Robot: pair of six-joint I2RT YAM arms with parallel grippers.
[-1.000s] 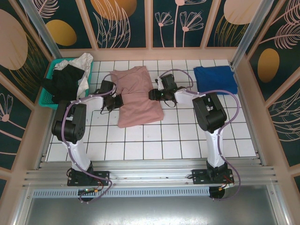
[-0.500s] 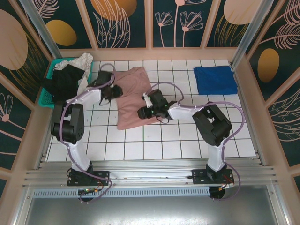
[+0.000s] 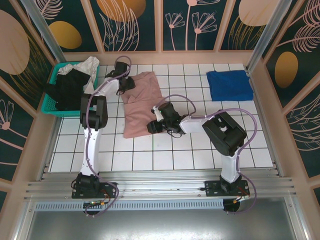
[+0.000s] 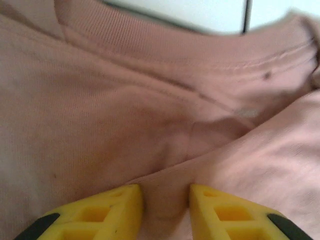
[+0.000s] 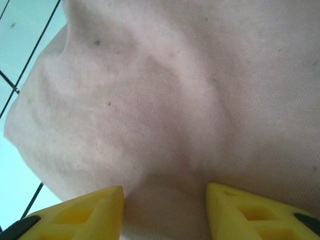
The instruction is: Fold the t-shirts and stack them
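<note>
Supporting surface: white square-tiled table (image 3: 200, 150), spread beneath both grippers, its bare tiles on the near side of them.
Pink shirt: dusty-pink soft cloth t-shirt (image 3: 142, 95), lying flat on the tiles directly under both grippers. Reaches from the left gripper at its far-left corner down to the right gripper at its near edge. Ribbed neckband seen just ahead of the left fingers in the left wrist view (image 4: 165, 100). Smooth, lightly creased cloth ahead of the right fingers in the right wrist view (image 5: 165, 100).
Basket: teal plastic basket (image 3: 46, 106), off to the left of the left gripper, well apart from the right one.
Black shirt: black cloth t-shirt (image 3: 70, 87), heaped in the basket and hanging over its rim, left of the left gripper.
Blue shirt: royal-blue t-shirt (image 3: 229, 85), folded into a rectangle, well off to the right of the right gripper and farther back.
White shirt: white t-shirt (image 3: 90, 65), crumpled at the basket's far corner, near the left gripper on its left.
Left gripper (image 3: 125, 84): down on the pink shirt's far-left corner. Yellow fingers (image 4: 100, 212) parted a little, a loose ridge of pink cloth rising in the gap (image 4: 165, 192), nothing clamped.
Right gripper (image 3: 151, 127): down on the pink shirt's near edge. Yellow fingers (image 5: 80, 212) set well apart, pink cloth filling the gap (image 5: 165, 192). Clamped or merely pressed on, impossible to tell.
</note>
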